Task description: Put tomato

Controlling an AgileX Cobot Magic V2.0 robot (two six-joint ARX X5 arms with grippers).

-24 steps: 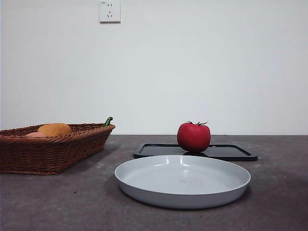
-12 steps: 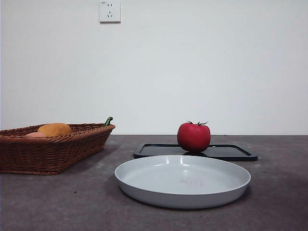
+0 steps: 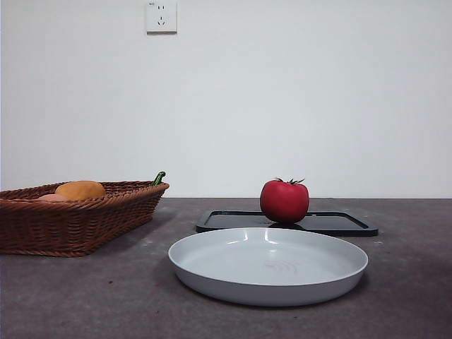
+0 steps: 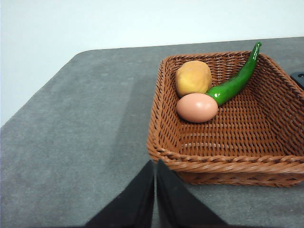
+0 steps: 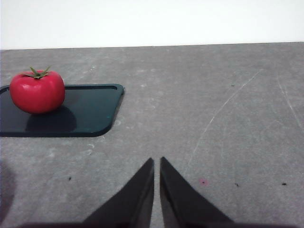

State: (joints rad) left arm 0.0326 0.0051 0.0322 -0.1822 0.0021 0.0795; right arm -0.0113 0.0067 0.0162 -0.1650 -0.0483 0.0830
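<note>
Front view. Tomato (image 3: 284,201): red, glossy, green crown up, upright on black tray (image 3: 332,224). Behind grey plate (image 3: 268,265), plate bare. Wicker basket (image 3: 78,219) well apart to one side, holding orange fruit (image 3: 80,189), a pale pink item barely showing, and a green tip at the rim. Wall socket (image 3: 161,15) above. No arm visible here.

Left wrist view. Left hand (image 4: 155,199): jaws pressed together, nothing held, hovering over grey worktop (image 4: 71,137) just short of the basket (image 4: 223,164). Basket contents: orange fruit (image 4: 193,78), pale pink egg-shaped item (image 4: 197,107) touching it, green chilli pepper (image 4: 236,80) leaning on the far rim.

Right wrist view. Right hand (image 5: 156,192): jaws nearly touching, a thin gap only, nothing held. Tomato (image 5: 37,91) on the tray (image 5: 90,114), well apart from this hand and off to one side.

Handling, judged: likely light, skin smooth and slippery, possibly soft under pressure. Best taken across the widest part of the body, below the crown, with gentle squeeze. Jaws need opening wide first.
</note>
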